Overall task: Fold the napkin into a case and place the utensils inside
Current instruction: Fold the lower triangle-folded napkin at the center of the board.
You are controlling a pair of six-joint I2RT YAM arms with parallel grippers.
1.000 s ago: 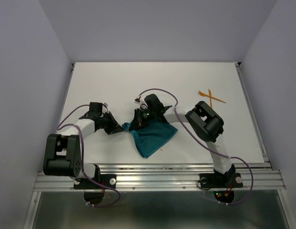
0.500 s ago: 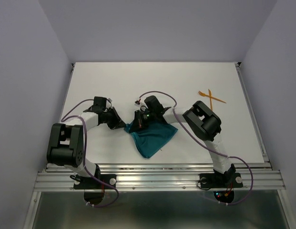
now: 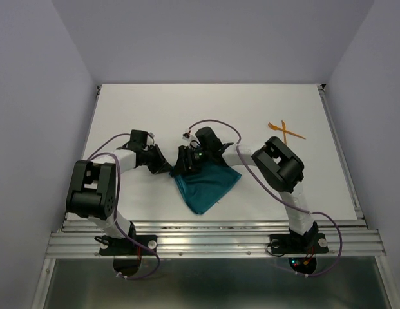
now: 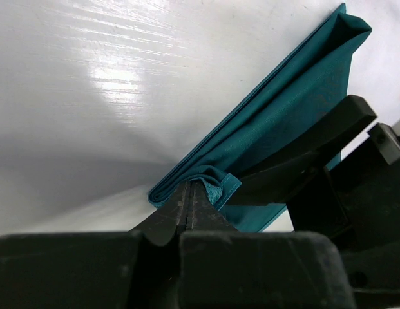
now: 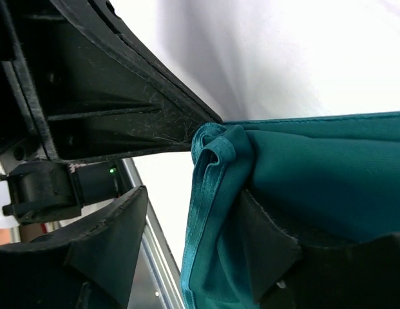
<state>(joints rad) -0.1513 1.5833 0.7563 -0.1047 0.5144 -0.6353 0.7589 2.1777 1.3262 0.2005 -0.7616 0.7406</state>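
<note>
Two crossed utensils (image 3: 285,132), apart from napkin (image 3: 206,185)

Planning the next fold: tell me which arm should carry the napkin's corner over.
Left. The left claw is shut on a bunched corner of the teal napkin; the right claw stands open astride the cloth's edge, gripping nothing.

The utensils (image 3: 285,133) are too small to distinguish.
</note>
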